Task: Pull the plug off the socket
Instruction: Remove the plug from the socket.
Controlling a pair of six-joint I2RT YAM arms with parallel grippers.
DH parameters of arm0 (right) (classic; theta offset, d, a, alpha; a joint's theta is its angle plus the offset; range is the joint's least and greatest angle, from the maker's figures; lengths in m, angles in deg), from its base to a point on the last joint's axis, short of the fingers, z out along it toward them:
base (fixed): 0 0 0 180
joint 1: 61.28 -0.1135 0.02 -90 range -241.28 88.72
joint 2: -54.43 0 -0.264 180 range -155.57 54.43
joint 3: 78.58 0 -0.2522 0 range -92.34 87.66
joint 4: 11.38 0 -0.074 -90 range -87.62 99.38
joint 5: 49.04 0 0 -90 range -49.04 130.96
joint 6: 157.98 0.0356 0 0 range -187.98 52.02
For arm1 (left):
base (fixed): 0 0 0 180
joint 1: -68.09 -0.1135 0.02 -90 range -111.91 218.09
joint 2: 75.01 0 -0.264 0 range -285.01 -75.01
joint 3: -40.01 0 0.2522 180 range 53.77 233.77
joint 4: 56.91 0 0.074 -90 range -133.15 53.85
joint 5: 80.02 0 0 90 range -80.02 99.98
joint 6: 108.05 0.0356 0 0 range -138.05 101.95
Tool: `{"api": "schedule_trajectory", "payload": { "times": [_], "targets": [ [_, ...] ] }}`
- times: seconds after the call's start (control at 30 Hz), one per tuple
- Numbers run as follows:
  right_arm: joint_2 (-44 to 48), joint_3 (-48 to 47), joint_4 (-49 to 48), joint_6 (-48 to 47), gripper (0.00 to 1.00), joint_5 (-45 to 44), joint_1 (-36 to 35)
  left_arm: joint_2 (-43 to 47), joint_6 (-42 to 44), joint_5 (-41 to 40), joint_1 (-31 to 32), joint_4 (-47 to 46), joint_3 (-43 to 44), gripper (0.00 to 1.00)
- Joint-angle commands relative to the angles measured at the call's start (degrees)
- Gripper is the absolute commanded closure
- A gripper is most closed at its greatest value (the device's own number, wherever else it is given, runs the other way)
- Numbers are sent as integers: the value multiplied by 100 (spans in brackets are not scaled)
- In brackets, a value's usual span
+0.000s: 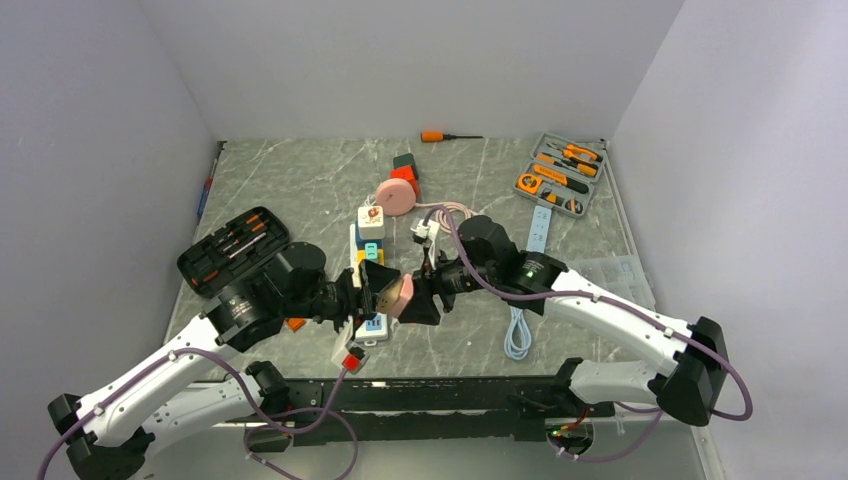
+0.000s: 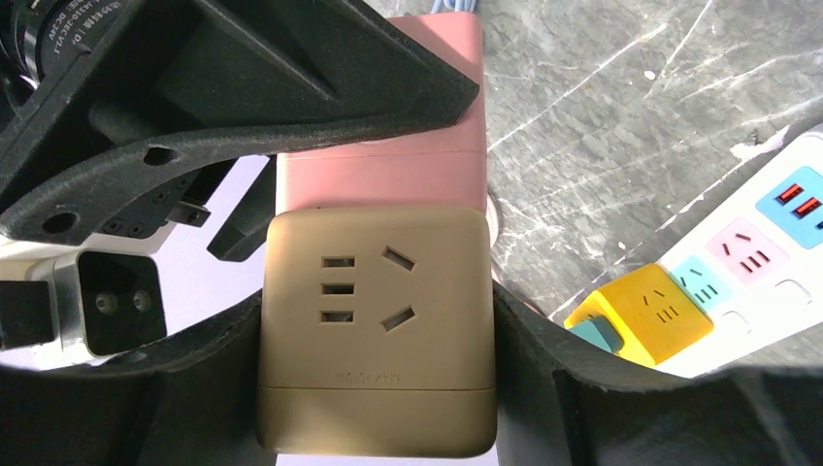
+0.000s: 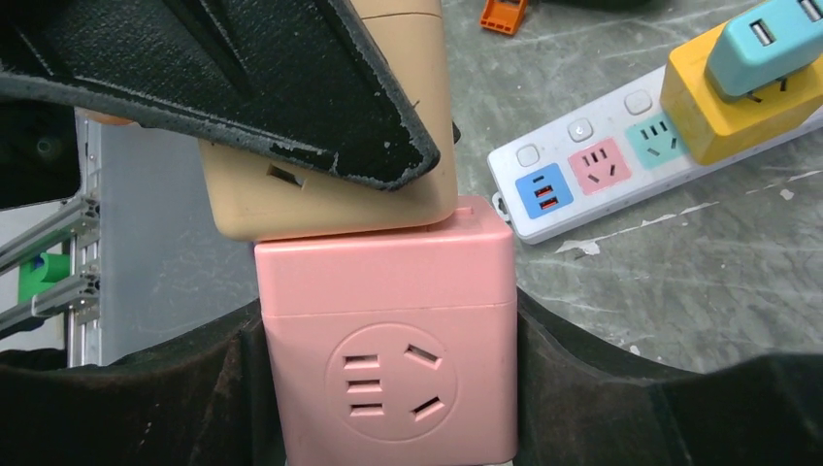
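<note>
Plain tan socket cube and plain pink socket cube. A white power strip has blue, pink and teal panels. A yellow cube is topped with teal. The tabletop is grey marble, veined white.

Joined cube adapters just right of power strip
</note>
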Motion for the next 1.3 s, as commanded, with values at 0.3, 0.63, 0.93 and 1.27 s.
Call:
{"api": "schedule_trajectory", "payload": {
  "times": [0.3, 0.63, 0.93, 1.27],
  "targets": [
    [902, 162, 617, -50, 100, -214, 30, 46, 107, -454, -26, 330, 270, 100],
    [1243, 405, 857, 9, 100, -342, -2, 66, 171, -741, -108, 503, 245, 100],
    [1680, 813, 925, 167, 100, -505, -29, -8, 383, -693, -714, 521, 214, 100],
    [1902, 1046, 901, 346, 100, -666, -47, 40, 223, -745, -1056, 172, 105, 100]
  ]
}}
